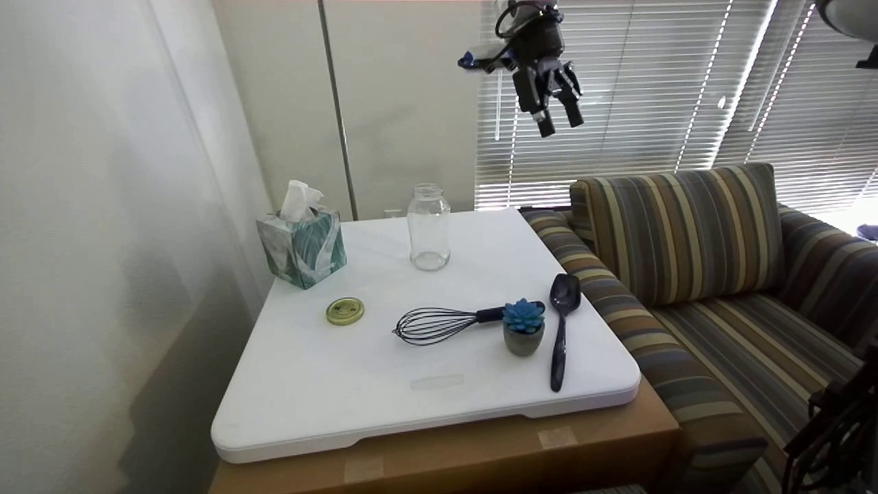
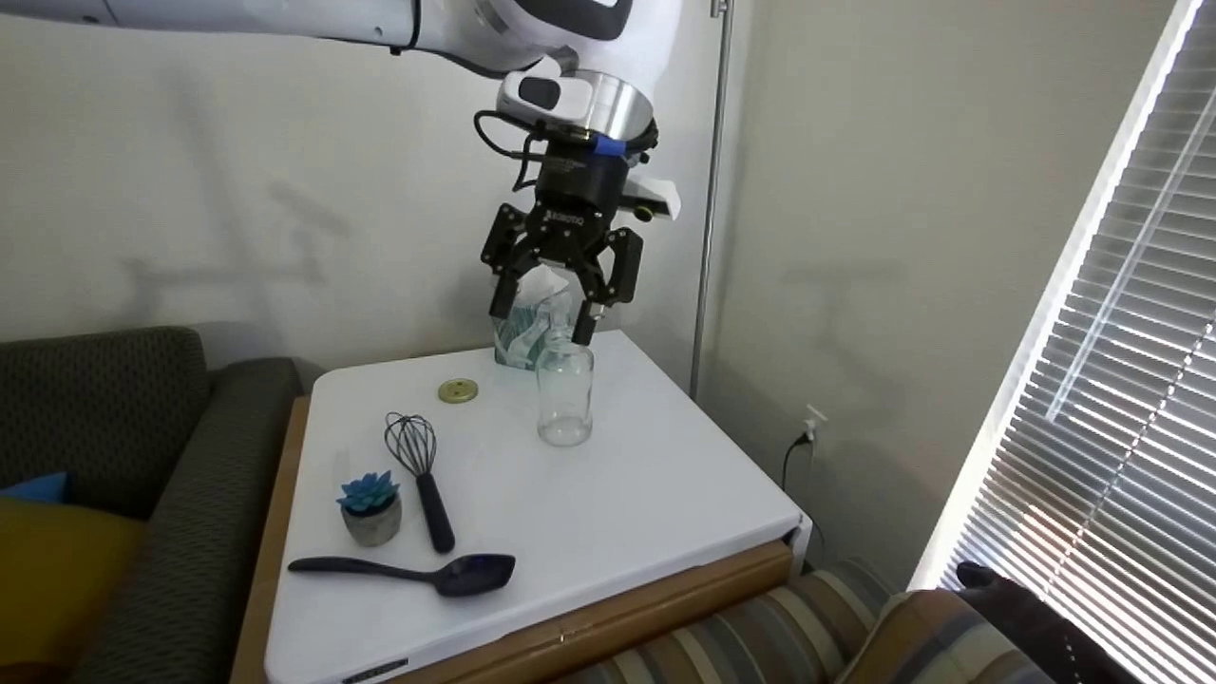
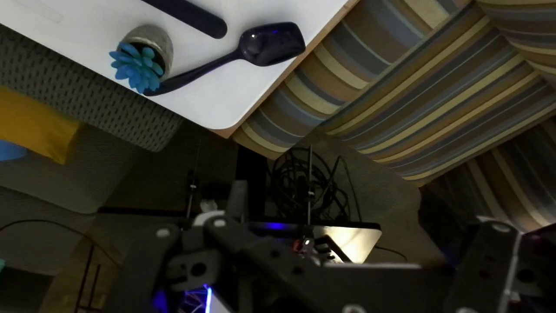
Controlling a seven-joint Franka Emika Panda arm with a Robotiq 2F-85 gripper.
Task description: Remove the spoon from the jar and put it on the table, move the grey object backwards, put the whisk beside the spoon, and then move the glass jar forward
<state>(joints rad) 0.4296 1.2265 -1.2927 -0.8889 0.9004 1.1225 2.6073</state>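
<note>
Spoon (image 1: 560, 334) lies flat at 3 o'clock on the desk (image 1: 309, 391), head toward 12, handle toward 6 (clock laid over the desk as seen in an exterior view). Striped couch (image 1: 720, 336) runs along the desk's 3 o'clock side. Desk: white top, rounded corners, brown base (image 1: 446, 453) underneath. Pincer (image 1: 561, 123) hangs off toward 1, well above the things on the desk, released, jaws spread wide. Tissue box (image 1: 305, 250), teal pattern, white tissue (image 1: 300, 200) sticking up, at 10. Clear glass jar (image 1: 429, 230) stands upright at 12, well apart from the spoon. Whisk (image 1: 483, 315) lies near the middle, wire head to 9, black handle to 3, handle partly hidden by the grey pot (image 1: 523, 343) here; wrist view shows handle and pot apart. Grey pot, blue succulent (image 1: 523, 316) in it, sits upright between 3 and 4, just beside the spoon, gap visible. Yellow-green disc (image 1: 344, 311) flat at 9, near the tissue box.
</note>
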